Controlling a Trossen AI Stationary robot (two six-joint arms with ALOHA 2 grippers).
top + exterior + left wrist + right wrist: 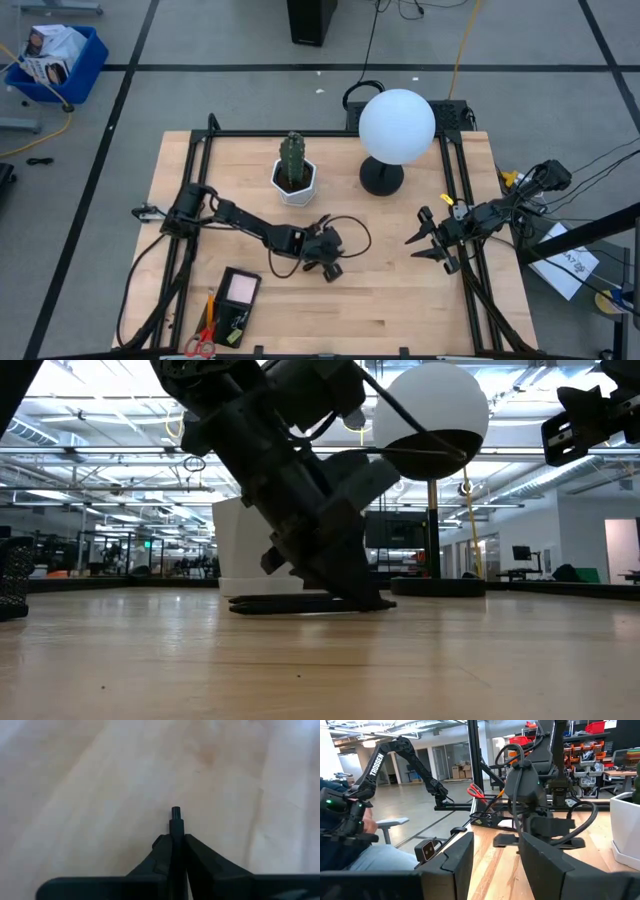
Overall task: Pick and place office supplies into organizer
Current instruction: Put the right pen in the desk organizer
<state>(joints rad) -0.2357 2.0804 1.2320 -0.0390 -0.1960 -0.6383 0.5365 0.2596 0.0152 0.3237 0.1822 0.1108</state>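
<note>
My left gripper [331, 268] is down at the middle of the table, shut on a thin dark pen [270, 604]. The pen's end [176, 813] sticks out past the fingertips in the left wrist view. The black organizer [236, 300] lies near the table's front left. In it are a pink sticky-note pad [242, 288], an orange pencil [210, 305] and red-handled scissors [203, 343]. My right gripper [420, 241] is open and empty, clear of the table at its right side. Its spread fingers also show in the right wrist view [495, 865]. My left gripper pinches the pen's shaft [175, 834] between its two fingers, a short way back from the end that sticks out. The fingers [352, 592] slant down from above. The pen lies level and long at the table's surface.
A cactus in a white pot [293, 172] stands behind the left gripper. A lamp with a white globe [397, 125] stands at the back right. A black cable [352, 232] loops beside the left gripper. A black frame [455, 200] runs along the table's edges.
</note>
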